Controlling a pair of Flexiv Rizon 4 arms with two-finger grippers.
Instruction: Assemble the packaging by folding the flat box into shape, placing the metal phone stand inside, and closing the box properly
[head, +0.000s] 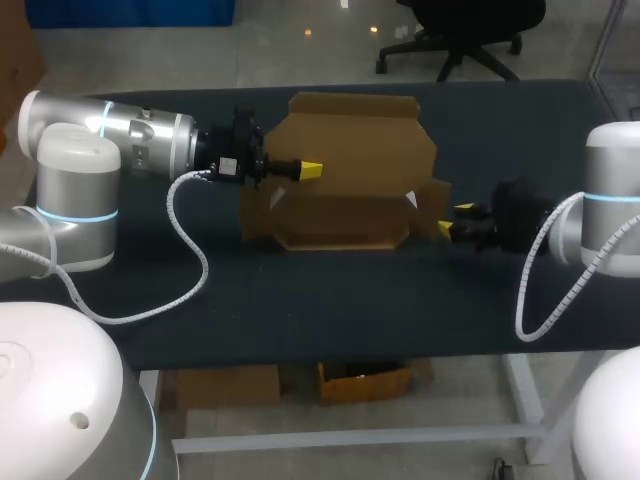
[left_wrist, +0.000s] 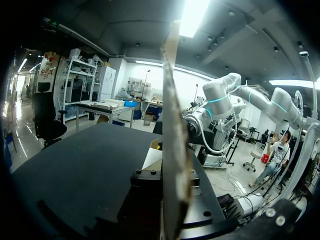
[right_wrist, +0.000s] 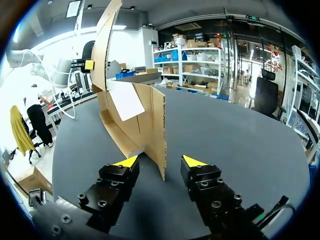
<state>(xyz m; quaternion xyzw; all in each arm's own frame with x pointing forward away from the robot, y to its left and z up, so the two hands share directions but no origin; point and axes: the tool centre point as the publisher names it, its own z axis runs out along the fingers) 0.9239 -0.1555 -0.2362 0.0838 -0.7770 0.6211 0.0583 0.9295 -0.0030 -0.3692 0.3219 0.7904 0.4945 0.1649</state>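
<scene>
Brown corrugated cardboard box (head: 350, 170): part-folded, panels raised, standing mid dark surface (head: 330, 300). Left claw (head: 305, 168): at the box's left side, gripping a raised panel. Right claw (right_wrist: 160, 161): spread apart at the box's right end, an upright flap between its yellow tips, untouched.

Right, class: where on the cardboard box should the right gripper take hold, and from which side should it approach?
Grip the upright end flap of the cardboard box near its free vertical edge, coming in level from the box's right end. The flap is thin and stands edge-on to the open right gripper, one finger each side, so a pinch across its faces should fit.
</scene>
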